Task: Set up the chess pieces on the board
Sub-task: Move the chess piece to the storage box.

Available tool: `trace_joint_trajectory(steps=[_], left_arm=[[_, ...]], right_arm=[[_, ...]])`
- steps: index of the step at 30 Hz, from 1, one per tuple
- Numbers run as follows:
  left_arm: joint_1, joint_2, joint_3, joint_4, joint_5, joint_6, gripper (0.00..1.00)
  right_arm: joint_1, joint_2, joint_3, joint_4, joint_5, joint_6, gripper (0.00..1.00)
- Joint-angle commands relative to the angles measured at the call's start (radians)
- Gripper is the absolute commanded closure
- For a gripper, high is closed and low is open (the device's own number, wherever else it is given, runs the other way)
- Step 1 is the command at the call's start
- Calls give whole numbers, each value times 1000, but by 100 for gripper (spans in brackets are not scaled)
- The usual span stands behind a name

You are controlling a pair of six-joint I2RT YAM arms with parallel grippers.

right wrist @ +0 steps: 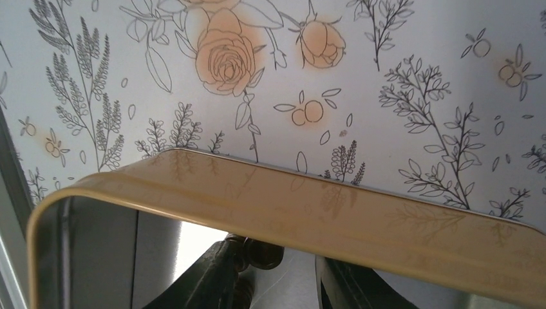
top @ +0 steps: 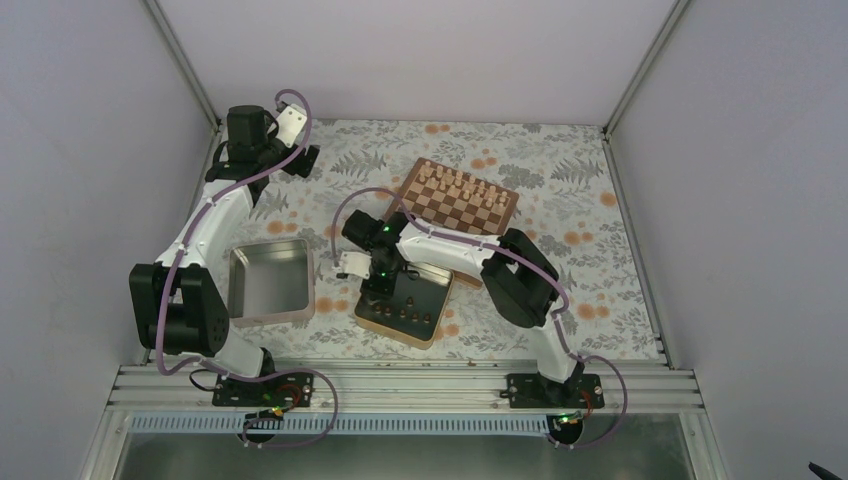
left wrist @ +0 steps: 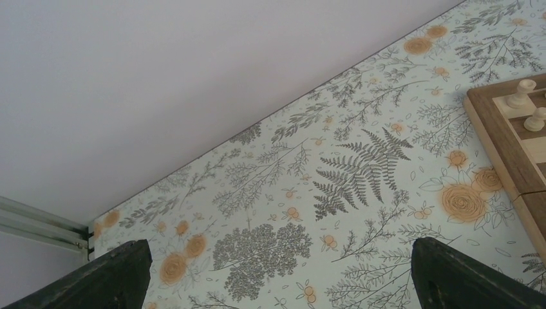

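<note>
Table (top: 560,180): covered edge to edge with a floral print of grey ferns and orange roses. Three things sit directly on it. Chessboard (top: 459,196) is far-centre, turned at an angle to the table edges. Open silver tin (top: 270,244) is near-left. Gold-rimmed tin (top: 390,331) is near-centre, also angled, right up against the chessboard and just right of the silver tin.

bright even light w/ soft shadows, reflections on tin (right wrist: 322,206)

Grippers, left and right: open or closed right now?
Left gripper: open, holding nothing.
Right gripper: open in the tin, fingers either side of a dark chess piece, not clamped.
</note>
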State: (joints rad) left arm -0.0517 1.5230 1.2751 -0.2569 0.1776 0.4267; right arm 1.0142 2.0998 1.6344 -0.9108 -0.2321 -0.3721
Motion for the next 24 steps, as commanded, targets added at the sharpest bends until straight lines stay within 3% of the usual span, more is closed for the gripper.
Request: trace_joint_trajectory(steps=[1,24], left_arm=[[3,-17,4,8,28,-8,0],[3,-13,7,5,31,-8,0]], right_arm=[[11,11,-23,29,15,13,65],[-4,-34,-36,31,45,6,87]])
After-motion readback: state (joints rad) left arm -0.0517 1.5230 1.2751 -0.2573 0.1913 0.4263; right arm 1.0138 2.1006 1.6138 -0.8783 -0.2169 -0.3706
